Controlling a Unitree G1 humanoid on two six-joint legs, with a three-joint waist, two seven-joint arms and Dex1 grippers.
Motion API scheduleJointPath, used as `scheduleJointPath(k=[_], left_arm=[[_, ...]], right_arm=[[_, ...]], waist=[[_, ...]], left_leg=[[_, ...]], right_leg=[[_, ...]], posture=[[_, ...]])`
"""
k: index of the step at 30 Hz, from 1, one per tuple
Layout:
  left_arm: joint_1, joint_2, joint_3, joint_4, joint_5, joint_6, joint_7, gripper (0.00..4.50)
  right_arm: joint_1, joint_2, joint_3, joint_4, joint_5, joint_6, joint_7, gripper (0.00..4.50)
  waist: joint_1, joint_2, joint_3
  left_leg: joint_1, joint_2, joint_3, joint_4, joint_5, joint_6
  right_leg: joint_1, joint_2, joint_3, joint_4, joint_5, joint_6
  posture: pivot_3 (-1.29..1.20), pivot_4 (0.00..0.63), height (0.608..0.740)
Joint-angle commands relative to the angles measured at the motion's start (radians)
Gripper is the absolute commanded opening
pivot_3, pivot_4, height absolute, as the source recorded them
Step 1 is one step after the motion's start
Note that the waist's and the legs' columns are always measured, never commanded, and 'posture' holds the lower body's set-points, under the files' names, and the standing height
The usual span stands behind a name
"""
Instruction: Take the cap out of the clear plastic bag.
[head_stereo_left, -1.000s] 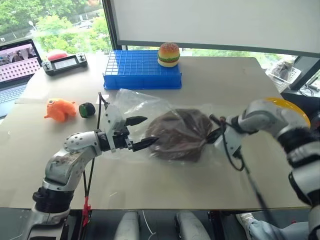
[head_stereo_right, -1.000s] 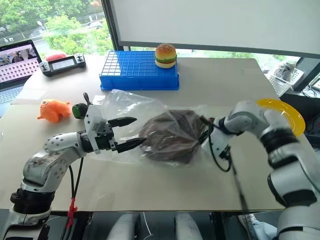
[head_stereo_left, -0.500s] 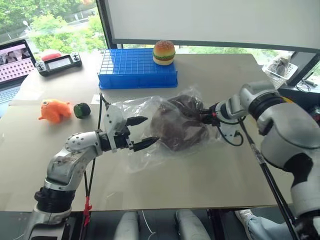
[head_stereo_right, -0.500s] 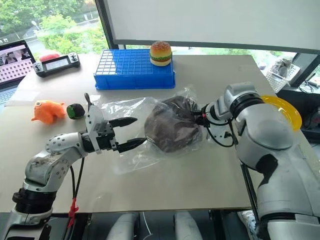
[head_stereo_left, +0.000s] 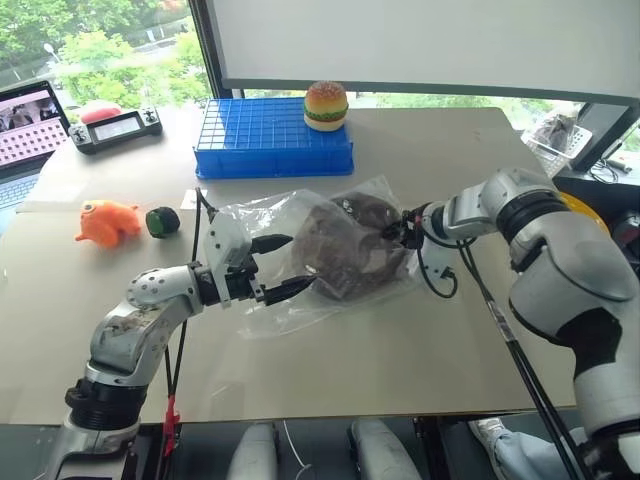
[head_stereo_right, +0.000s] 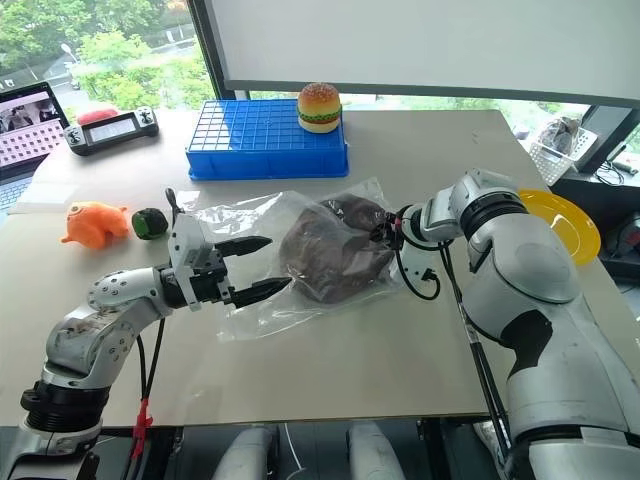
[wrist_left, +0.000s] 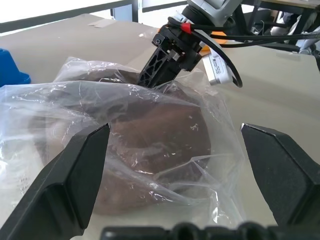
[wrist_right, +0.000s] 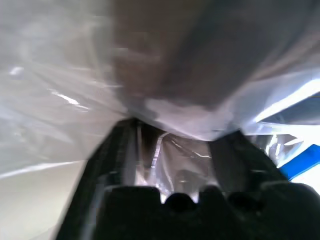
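The place is looking like a robot lab or test room set in an office building; a plain beige table (head_stereo_left: 400, 370) is sitting against big windows (head_stereo_left: 100, 40) with trees showing outside; a white blind (head_stereo_left: 430, 40) is hanging over the glass; an open laptop (head_stereo_left: 30, 125) is running at the table's far left corner beside a handheld controller (head_stereo_left: 118, 125); practice props are lying about: a toy burger (head_stereo_left: 326, 105) on a blue crate (head_stereo_left: 272, 140), an orange toy (head_stereo_left: 106, 220), a small ball (head_stereo_left: 162, 220), a yellow plate (head_stereo_right: 562, 222).
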Motion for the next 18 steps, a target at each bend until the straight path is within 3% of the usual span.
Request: scheduleJointPath(k=[1,2,8,14,18], left_arm=[[-0.023,-0.008,-0.001,-0.014,-0.004,-0.019,-0.009,4.5],[-0.026,-0.01,-0.004,-0.01,-0.003,-0.02,-0.01,4.5],[-0.039,-0.019,-0.012,0.008,0.003,-0.025,-0.017,4.5],[-0.053,-0.029,-0.022,0.025,0.009,-0.03,-0.025,4.5],[-0.051,-0.027,-0.019,0.02,0.007,-0.027,-0.028,4.5]], right_arm=[[-0.012,-0.032,-0.011,0.001,0.009,0.049,0.031,4.2],[-0.012,-0.038,-0.011,0.004,0.008,0.067,0.038,4.46],[0.005,-0.09,-0.189,0.046,0.218,0.01,0.338,4.46],[0.051,-0.153,-0.518,0.075,0.612,-0.082,0.936,4.46],[0.079,-0.174,-0.748,0.013,0.912,0.011,1.33,4.46]], waist=[[0.001,0.0,0.0],[0.002,0.0,0.0],[0.005,0.0,0.0],[0.0,0.0,0.0],[-0.01,0.0,0.0]], left_leg=[[0.0,0.0,0.0,0.0,0.0,0.0],[0.0,0.0,0.0,0.001,0.0,0.0],[-0.002,0.0,-0.001,0.001,0.0,0.0],[-0.002,0.0,0.0,0.001,-0.001,0.001],[0.0,0.0,0.0,0.001,-0.001,0.001]], right_leg=[[0.0,0.0,0.0,0.0,0.0,0.0],[0.0,0.0,0.0,0.0,0.0,0.0],[0.0,0.0,-0.001,0.0,0.0,0.0],[0.001,0.0,-0.001,-0.001,0.0,0.0],[0.002,0.0,-0.001,-0.001,0.0,0.0]], posture=[[0.0,0.15,0.735],[0.0,0.15,0.735],[0.0,0.15,0.735],[0.0,0.15,0.735],[0.0,0.15,0.735]])
